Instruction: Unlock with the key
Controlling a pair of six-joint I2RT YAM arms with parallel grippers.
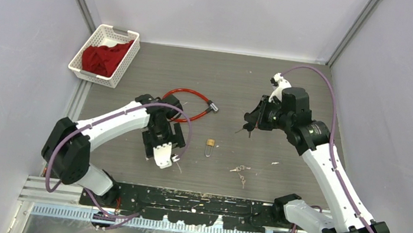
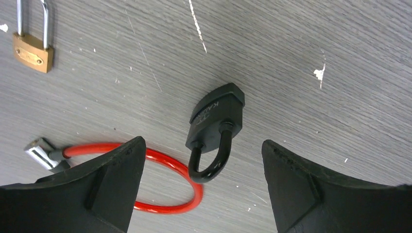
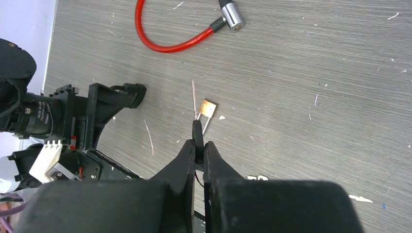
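Two robot arms work over a scratched grey table (image 1: 291, 85). The right pincer (image 3: 197, 145) is clenched on the black head of a key (image 3: 197, 133), whose thin blade sticks out past the fingertips, raised clear of the table top. The left pincer (image 2: 202, 142) is released, its two black fingers (image 2: 114, 170) spread wide and hanging over a black padlock (image 2: 216, 114). That padlock stands upright on the table in the gap between them, touched by neither.

The black padlock rests just beside the loop of a red cable lock (image 2: 160, 165) (whether the two are linked cannot be told from these views). The cable's silver end piece lies at the left of the wrist view.

A smaller brass padlock (image 1: 210, 145) lies on its own between the two arms, its long shackle closed. It sits near the left pincer and apart from the black one. A loose bunch of small keys (image 1: 239, 169) lies nearer the arm bases, to the right of the brass padlock.

In the far left corner stands a white slotted basket (image 1: 124, 68) holding a crumpled red cloth (image 1: 101, 59), well apart from both arms.
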